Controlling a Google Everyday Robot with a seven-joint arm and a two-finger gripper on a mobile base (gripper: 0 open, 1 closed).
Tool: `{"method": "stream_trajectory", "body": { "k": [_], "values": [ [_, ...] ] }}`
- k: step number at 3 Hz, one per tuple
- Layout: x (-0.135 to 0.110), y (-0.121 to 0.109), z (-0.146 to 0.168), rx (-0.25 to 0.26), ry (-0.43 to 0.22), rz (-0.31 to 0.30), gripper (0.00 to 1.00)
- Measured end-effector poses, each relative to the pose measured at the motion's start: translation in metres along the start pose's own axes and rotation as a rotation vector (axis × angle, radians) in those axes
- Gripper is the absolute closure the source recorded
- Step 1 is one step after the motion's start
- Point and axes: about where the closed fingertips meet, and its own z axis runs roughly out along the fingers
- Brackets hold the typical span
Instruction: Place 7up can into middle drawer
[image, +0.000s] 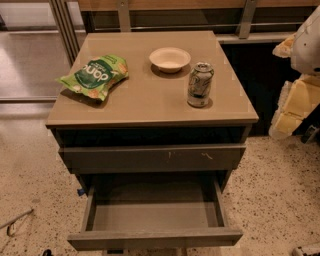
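Observation:
The 7up can stands upright on the right side of the cabinet top, silvery with a pale green-white label. The middle drawer is pulled out at the bottom front, and its flat inside is bare. Above it, the drawer front with small pale scratches is closed. My gripper is the pale white and yellow shape at the right edge. It is beside the cabinet, to the right of the can and apart from it, holding nothing that I can see.
A green snack bag lies at the left of the cabinet top. A white bowl sits at the back, just left of the can. Speckled floor surrounds the cabinet. A railing and dark shelving stand behind it.

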Motion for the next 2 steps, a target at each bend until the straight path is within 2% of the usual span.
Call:
{"method": "stream_trajectory", "body": {
  "k": [1, 2],
  "values": [
    [-0.002, -0.037, 0.018, 0.026, -0.05, 0.028, 0.0],
    [-0.014, -0.073, 0.039, 0.019, -0.124, 0.035, 0.0]
  ]
}}
